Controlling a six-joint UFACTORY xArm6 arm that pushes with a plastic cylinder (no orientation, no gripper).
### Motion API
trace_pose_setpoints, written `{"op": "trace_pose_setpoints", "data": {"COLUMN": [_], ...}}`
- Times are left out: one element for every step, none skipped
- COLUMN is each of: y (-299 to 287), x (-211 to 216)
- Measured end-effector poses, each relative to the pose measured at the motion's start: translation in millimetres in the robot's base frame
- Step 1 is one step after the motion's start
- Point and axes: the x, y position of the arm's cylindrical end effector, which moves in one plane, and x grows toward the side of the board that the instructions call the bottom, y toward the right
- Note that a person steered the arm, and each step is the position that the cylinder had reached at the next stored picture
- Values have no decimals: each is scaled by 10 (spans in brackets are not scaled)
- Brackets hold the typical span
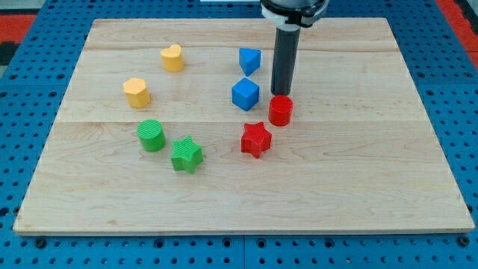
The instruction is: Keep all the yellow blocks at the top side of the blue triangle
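Note:
The blue triangle lies near the view's top centre. A yellow heart lies to its left, at about the same height. A yellow hexagon lies further left and lower. My tip is right of the blue cube, just behind the red cylinder, and below and right of the blue triangle.
A red star lies below the blue cube. A green cylinder and a green star lie at the lower left. All rest on a wooden board on a blue pegboard.

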Motion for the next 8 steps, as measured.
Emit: {"op": "trace_pose_setpoints", "data": {"y": [-10, -698, -1787, -2499, -2640, -2405, -2027, -1776], "x": [234, 327, 330, 232, -100, -181, -550, -984]}}
